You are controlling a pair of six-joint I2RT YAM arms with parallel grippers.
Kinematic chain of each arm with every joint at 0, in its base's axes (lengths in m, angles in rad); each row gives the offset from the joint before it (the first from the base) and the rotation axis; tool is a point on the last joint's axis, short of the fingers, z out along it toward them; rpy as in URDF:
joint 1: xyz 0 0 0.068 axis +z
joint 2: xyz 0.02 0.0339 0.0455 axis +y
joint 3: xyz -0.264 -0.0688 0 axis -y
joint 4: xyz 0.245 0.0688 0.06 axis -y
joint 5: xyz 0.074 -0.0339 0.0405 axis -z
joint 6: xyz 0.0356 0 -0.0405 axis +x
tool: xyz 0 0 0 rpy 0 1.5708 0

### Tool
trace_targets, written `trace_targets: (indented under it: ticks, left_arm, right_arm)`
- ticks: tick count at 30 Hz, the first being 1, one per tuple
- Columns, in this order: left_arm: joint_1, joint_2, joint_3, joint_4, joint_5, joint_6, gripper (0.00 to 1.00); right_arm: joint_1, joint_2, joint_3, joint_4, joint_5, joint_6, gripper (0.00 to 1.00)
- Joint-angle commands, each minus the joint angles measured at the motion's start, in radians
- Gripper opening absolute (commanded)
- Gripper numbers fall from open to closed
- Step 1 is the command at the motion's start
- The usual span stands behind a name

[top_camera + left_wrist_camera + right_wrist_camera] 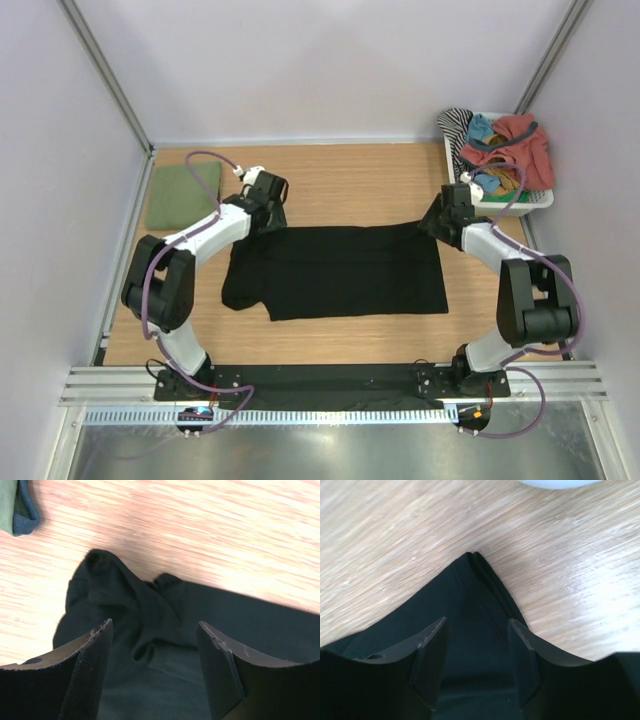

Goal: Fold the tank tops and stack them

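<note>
The black tank top (340, 272) lies spread flat in the middle of the desk, its long side parallel to the near edge. The olive green tank top (183, 195) rests already folded at the far left corner. The left gripper (155, 630) hangs over the far left corner of the black cloth, where the straps are bunched and wrinkled; its jaws stand wide apart and grasp nothing. The right gripper (477, 625) is at the far right corner of the same cloth, also released, with the pointed corner showing just beyond its fingertips. I judge that both are about to pinch the far edge for a fold toward the near edge. The main danger is on the left: in the crumpled straps the claw may catch only one layer or one strap, and the fold comes out crooked. On the right the corner shows doubled layers, and a shallow bite may slip off. If one arm pulls sooner than the other, the cloth skews. The basket (540, 203) of other garments at the far right corner stands near the right arm.
</note>
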Motion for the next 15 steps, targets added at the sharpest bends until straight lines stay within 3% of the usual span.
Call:
trace_targets:
  ticks: [1,5,9,11,15]
  left_arm:
    - [0.055,0.037,0.061,-0.043,0.036,0.018,0.69]
    - [0.106,0.053,0.058,-0.039,0.089,0.024,0.7]
    - [0.149,0.056,0.053,-0.039,0.118,0.04,0.73]
    - [0.174,0.063,0.053,-0.039,0.13,0.04,0.74]
    - [0.206,0.096,0.067,-0.034,0.167,0.029,0.76]
  right_arm:
    - [0.013,0.095,0.088,0.001,0.018,-0.039,0.58]
    - [0.039,0.196,0.148,-0.008,0.046,-0.045,0.64]
    - [0.047,0.273,0.198,-0.024,0.077,-0.047,0.59]
    - [0.048,0.292,0.205,-0.03,0.104,-0.041,0.49]
    - [0.048,0.29,0.19,-0.021,0.146,-0.027,0.2]
